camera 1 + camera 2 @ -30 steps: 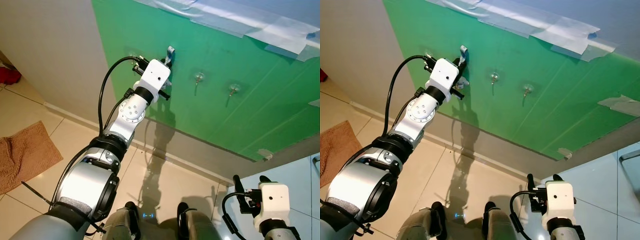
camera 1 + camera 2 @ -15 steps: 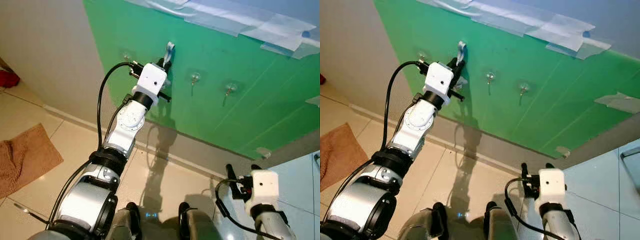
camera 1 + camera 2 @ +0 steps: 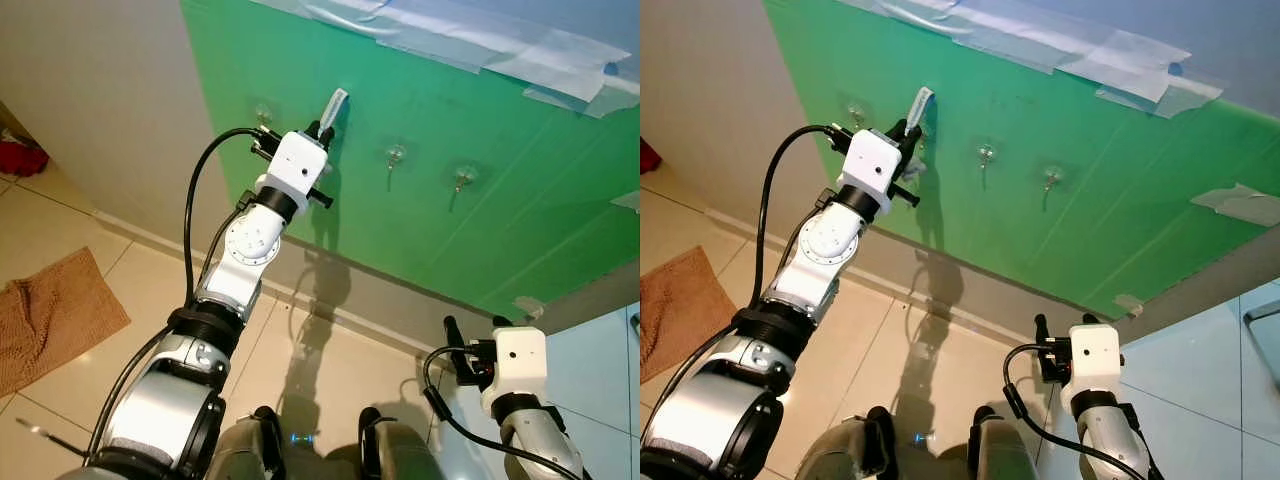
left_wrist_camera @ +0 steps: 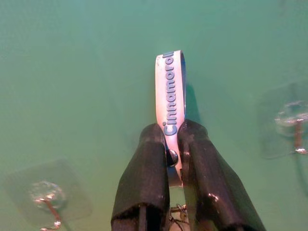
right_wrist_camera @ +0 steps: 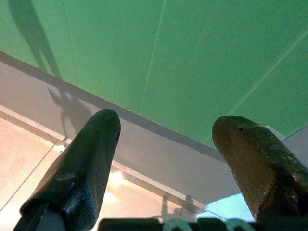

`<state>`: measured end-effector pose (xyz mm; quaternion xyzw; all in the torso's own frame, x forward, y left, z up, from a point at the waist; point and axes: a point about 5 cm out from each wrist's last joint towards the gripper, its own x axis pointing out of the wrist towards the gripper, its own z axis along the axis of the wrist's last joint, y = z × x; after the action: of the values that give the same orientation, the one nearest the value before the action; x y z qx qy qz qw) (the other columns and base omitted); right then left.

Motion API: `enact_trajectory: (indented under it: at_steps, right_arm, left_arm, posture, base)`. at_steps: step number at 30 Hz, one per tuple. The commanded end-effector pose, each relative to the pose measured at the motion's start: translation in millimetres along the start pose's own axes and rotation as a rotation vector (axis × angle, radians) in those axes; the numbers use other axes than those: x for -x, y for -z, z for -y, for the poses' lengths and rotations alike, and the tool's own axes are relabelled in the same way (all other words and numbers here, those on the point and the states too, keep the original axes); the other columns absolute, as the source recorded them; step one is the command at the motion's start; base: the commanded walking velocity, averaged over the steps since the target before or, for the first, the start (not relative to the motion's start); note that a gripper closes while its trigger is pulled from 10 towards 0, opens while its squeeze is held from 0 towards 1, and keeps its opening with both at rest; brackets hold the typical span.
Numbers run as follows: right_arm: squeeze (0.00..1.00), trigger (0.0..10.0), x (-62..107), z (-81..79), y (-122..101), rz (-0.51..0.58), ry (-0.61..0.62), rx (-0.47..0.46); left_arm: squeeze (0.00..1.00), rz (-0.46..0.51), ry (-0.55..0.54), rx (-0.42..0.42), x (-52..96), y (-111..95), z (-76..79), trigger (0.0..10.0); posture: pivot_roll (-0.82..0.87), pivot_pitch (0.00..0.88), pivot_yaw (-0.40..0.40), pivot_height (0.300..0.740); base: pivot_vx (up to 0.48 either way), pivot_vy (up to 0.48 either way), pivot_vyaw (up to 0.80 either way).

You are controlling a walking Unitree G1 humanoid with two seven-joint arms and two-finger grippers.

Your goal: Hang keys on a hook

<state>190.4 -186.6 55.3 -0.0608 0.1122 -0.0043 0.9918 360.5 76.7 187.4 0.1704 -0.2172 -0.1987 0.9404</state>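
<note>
A green sheet point(image 3: 480, 200) covers the wall, taped along its top, above a tiled floor point(image 3: 90, 250) with a brown rug point(image 3: 50, 315) off to the left. The left arm reaches high, its left claw point(image 4: 172, 144) clenched on the keys' strap point(image 4: 170, 94), a white loop lettered "Cinnamoroll", held up against the sheet between two clear hooks point(image 4: 45, 199). One more hook sits further right. Low down, the right claw point(image 5: 168, 149) hangs released, fingers spread wide.

Green sheet point(image 3: 480, 230) (taped), tiled floor point(image 3: 120, 270).
</note>
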Motion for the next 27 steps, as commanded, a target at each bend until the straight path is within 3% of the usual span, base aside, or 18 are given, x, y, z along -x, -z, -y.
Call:
enact_trajectory:
  at_steps: [1, 12, 20, 22, 27]
  right_arm:
    - [0.11, 10.0, 3.1, 2.9, 4, -0.016, 0.015, 0.008]
    - [0.11, 10.0, 10.1, 7.6, 2, -0.015, 0.035, 0.021]
    - [0.11, 10.0, 14.0, 8.7, 3, -0.019, 0.045, 0.025]
    - [0.11, 10.0, 15.1, 9.2, 4, -0.023, 0.048, 0.023]
    - [0.11, 10.0, 15.4, 7.9, 5, -0.027, 0.044, 0.019]
  left_arm:
    - [0.0, 0.022, 0.037, 0.003, -0.9, -4, 8.5, 10.0]
    - [0.0, 0.051, 0.065, -0.044, -8.2, -8, 12.2, 10.0]
    - [0.0, 0.033, 0.037, 0.013, -6.7, -7, 8.9, 10.0]
    - [0.0, 0.023, 0.056, 0.075, 4.6, -6, 17.6, 10.0]
    - [0.0, -0.012, 0.056, 0.109, 23.8, 0, 25.4, 10.0]
  posture:
    - [-0.26, 0.181, -0.006, 0.74]
    - [-0.3, 0.198, -0.016, 0.74]
    - [-0.31, 0.2, -0.013, 0.74]
    - [-0.31, 0.202, -0.007, 0.74]
    - [-0.29, 0.211, -0.006, 0.74]
  base:
    - [0.0, 0.0, 0.0]
    - [0.0, 0.0, 0.0]
    - [0.0, 0.0, 0.0]
    - [0.0, 0.0, 0.0]
    - [0.0, 0.0, 0.0]
